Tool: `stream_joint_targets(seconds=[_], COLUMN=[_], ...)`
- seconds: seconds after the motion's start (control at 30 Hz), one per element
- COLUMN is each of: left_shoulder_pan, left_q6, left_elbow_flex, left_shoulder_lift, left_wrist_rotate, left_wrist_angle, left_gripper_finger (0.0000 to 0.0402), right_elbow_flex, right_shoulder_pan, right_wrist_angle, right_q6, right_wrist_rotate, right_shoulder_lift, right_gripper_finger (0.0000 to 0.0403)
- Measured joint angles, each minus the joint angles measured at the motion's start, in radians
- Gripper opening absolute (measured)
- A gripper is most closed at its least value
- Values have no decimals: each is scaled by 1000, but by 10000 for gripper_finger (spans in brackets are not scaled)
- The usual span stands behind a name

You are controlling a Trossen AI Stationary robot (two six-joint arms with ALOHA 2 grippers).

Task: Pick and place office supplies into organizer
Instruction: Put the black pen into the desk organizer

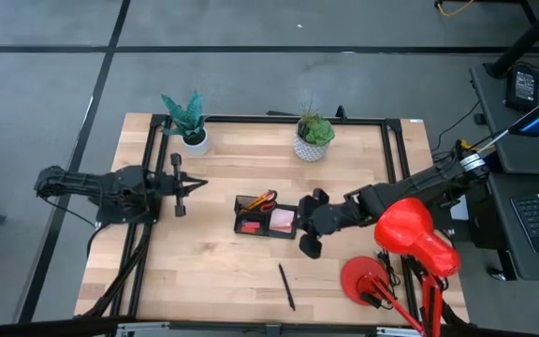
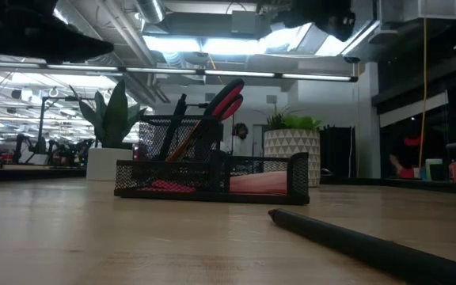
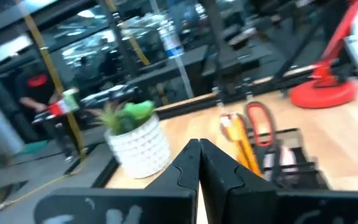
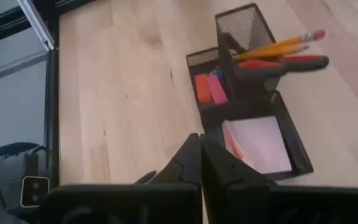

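The black mesh organizer (image 1: 265,215) stands at the table's middle. Its tall cup holds red-handled scissors (image 4: 284,62) and orange pencils (image 4: 284,46), leaning over the rim. A low compartment holds an orange and a pink eraser (image 4: 210,87), and another holds the pink sticky-note block (image 4: 257,143). A dark pen (image 1: 286,285) lies flat on the table near the front edge. My right gripper (image 1: 303,213) hangs shut and holds nothing, just right of the organizer and above it, slanting down. My left gripper (image 1: 195,185) is shut, level, drawn back at the table's left.
Two potted plants (image 1: 188,126) (image 1: 313,139) stand along the far edge. A red desk lamp (image 1: 410,234) with a round base (image 1: 363,279) stands at the front right. Black frame rails (image 1: 393,150) run along the table's sides. Bare wood lies left of and in front of the organizer.
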Motion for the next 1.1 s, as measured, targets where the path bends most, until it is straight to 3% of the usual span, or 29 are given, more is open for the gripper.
stream_joint_targets(seconds=[0.1, 0.27, 0.4, 0.53, 0.7, 0.9, 1.1], left_shoulder_pan=[50, 148, 205, 248, 280, 283, 283], left_q6=[-3, -34, -62, -65, -87, -106, -107], left_elbow_flex=[-37, -117, -126, -126, -126, -126, -126], left_shoulder_lift=[-9, -50, -70, -73, -72, -72, -72], left_wrist_rotate=[126, 169, 257, 260, 259, 259, 258], left_wrist_angle=[42, 99, 68, 52, 29, 21, 15], left_gripper_finger=[1, 1, 1, 1, 2, 1, 3], right_elbow_flex=[23, 110, 241, 372, 473, 464, 454], right_shoulder_pan=[-3, 15, 38, 62, 80, 97, 105], right_wrist_angle=[-2, -33, -224, -372, -396, -400, -394], right_q6=[-25, -28, 73, 160, 245, 322, 368], right_wrist_rotate=[-1, -5, -13, -23, -46, -57, -149], right_shoulder_lift=[11, 90, 204, 326, 433, 513, 543], right_gripper_finger=[0, 0, 0, 0, 0, 0, 11])
